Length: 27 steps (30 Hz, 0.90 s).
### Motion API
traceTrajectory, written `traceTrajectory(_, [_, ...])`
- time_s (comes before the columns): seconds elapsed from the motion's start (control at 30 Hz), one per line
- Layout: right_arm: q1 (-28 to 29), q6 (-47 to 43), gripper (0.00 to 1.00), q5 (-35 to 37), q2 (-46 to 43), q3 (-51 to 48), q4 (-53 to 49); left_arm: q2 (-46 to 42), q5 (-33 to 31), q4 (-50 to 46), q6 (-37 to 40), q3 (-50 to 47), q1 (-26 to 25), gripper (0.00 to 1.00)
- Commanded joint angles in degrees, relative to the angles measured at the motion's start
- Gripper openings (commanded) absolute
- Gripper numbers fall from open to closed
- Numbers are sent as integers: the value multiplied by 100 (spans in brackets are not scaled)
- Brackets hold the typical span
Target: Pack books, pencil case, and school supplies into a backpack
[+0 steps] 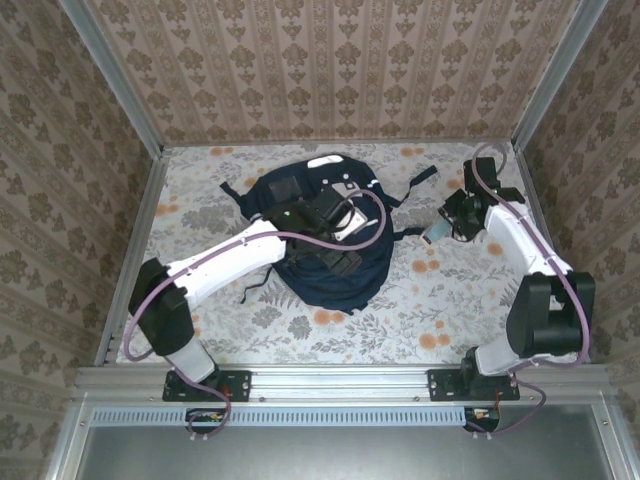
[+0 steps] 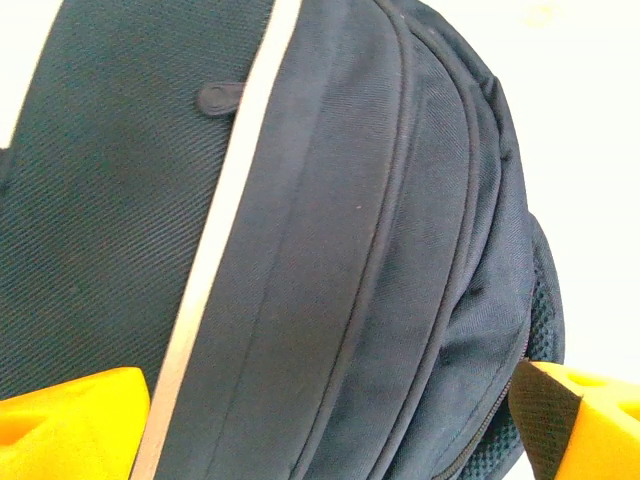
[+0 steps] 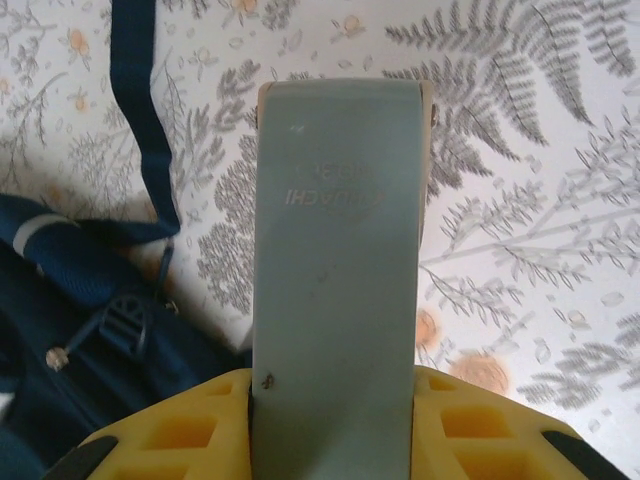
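Observation:
The navy backpack [image 1: 350, 285] lies flat in the middle of the table, and its fabric [image 2: 330, 200] with a white stripe [image 2: 220, 250] spreads under my left wrist camera. My left gripper [image 1: 338, 256] hovers low over it, open [image 2: 325, 405], with the yellow fingers [image 2: 70, 420] spread wide on either side of the cloth. My right gripper [image 1: 443, 226] is shut [image 3: 335, 410] on a flat grey-blue pencil case [image 3: 335, 260] with faint embossed lettering, held above the table just right of the backpack [image 3: 60, 310]. The books are out of view.
A floral cloth [image 1: 440, 300] covers the table, which is walled on three sides by patterned panels [image 1: 330, 60] on metal posts. Loose backpack straps [image 1: 424, 176] trail right; one strap [image 3: 135, 100] runs under the right gripper's left side. Bare cloth lies at the front right.

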Motion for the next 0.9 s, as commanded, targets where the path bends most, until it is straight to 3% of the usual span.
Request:
traceTrajectory(0.0, [-94,-167,28,-247,-479,-252,160,343,-195,-313,445,331,6,93])
traceTrajectory(0.23, [-149,-288,28,-227,-1147,-409,-29,999,-37,-546,457,803,299,81])
traceTrajectory(0.53, [-149,-291,29,-241,-1446,-471,-52,1061,312,-822,404,1130,689,66])
traceTrajectory(0.67, [-150,-262,29,-391,-1533,-515,-11,955,477,-920,531,1273,761,62])
traceTrajectory(0.87, [-143,-234,29,-936,-1702,-747,404,1006,270,-859,708,1237,768,48])
